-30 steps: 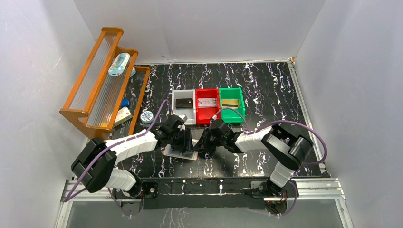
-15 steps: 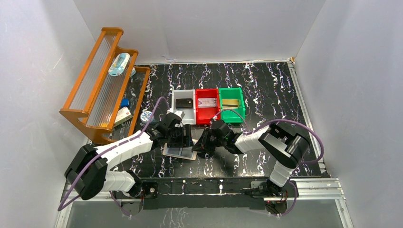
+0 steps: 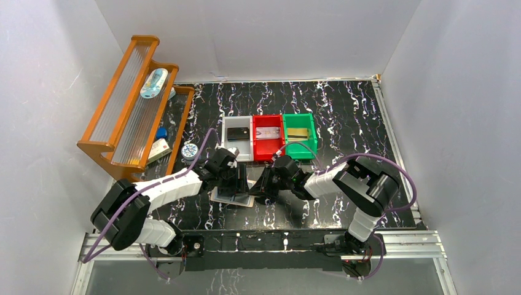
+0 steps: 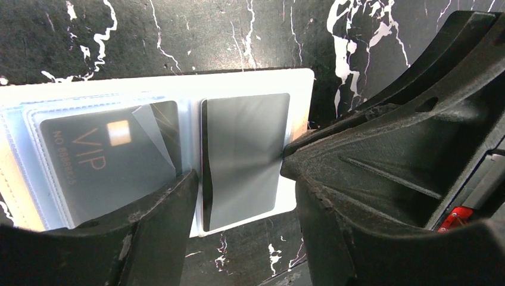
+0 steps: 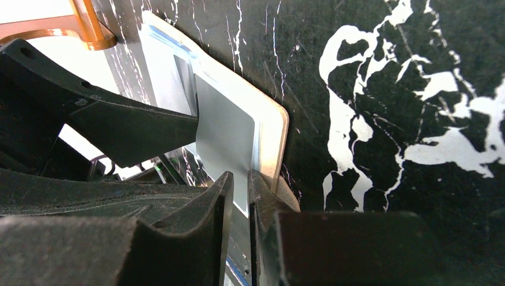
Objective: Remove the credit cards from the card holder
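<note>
The card holder (image 3: pixel 232 198) lies open and flat on the table, just on the arms' side of the grey bin (image 3: pixel 238 152). One pocket holds a dark card marked VIP (image 4: pixel 101 161). The left gripper (image 4: pixel 235 173) stands fairly wide, its fingers either side of a plain dark card (image 4: pixel 241 149) in the next pocket. The right gripper (image 5: pixel 238 196), jaws narrow, pinches the holder's right edge.

Small tan leather-like card holder (image 4: pixel 250 82), smooth black white-veined marble-look tabletop (image 4: pixel 208 36).
The holder's pale blue plastic pockets (image 4: pixel 178 98) are glossy and clear; the dark grey plastic card (image 4: pixel 241 161) has a smooth, soft satin sheen.
</note>
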